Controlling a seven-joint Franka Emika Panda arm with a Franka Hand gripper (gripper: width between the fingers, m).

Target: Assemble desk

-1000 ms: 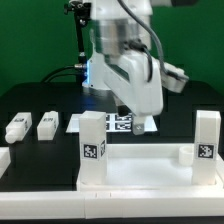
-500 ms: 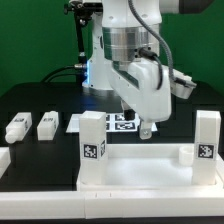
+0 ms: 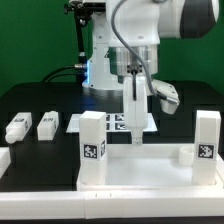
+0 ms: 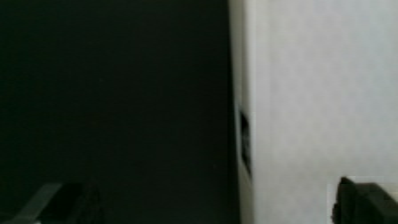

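Observation:
The white desk top point(image 3: 140, 172) lies at the front of the black table. Two tagged white legs stand upright on it, one on the exterior view's left point(image 3: 92, 140) and one on its right point(image 3: 207, 135). Two more legs point(image 3: 18, 127) point(image 3: 47, 124) lie loose on the table to the left. My gripper point(image 3: 135, 132) points straight down just above the desk top's far rim, between the upright legs. In the wrist view the gripper point(image 4: 210, 202) is open and empty. Its fingertips point(image 4: 54, 203) straddle the edge between the black table and the white desk top point(image 4: 320, 90).
The marker board point(image 3: 112, 122) lies flat on the table behind the gripper. A low white socket block point(image 3: 187, 154) sits in the desk top's right corner. Another white piece point(image 3: 3, 158) shows at the left edge. The robot base point(image 3: 100, 70) stands at the back.
The gripper has turned about its upright axis to face square on and shifted a little to the exterior view's right, coming down towards the desk top's far rim. The parts have not moved.

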